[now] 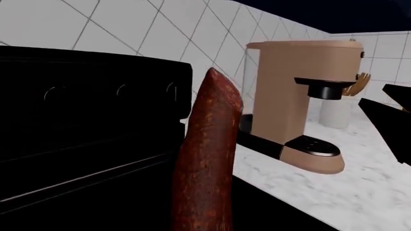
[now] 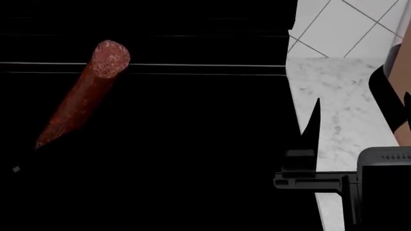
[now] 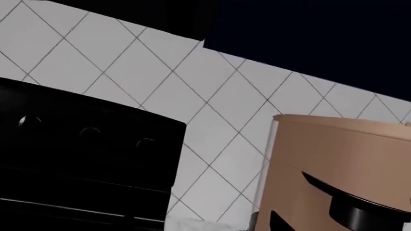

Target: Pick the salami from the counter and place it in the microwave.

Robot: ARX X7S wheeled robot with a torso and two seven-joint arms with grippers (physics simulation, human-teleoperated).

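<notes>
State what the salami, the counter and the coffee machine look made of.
Salami: cured meat, matte mottled red-brown skin, speckled pink cut end. Counter: white marble-like slab, faint grey veins. Coffee machine: likely smooth tan plastic, black trim.

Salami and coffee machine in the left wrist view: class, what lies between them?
Only bare white marble counter and tiled wall separate the salami from the tan coffee machine; no other object stands in that gap, as the left wrist view shows.

A tan plastic coffee machine (image 1: 305, 103) stands on the white marble counter (image 1: 359, 192) against the white diamond-tiled wall (image 3: 192, 91). Bare counter lies between it and the black glossy appliance (image 1: 83, 125) along the counter's edge.
</notes>
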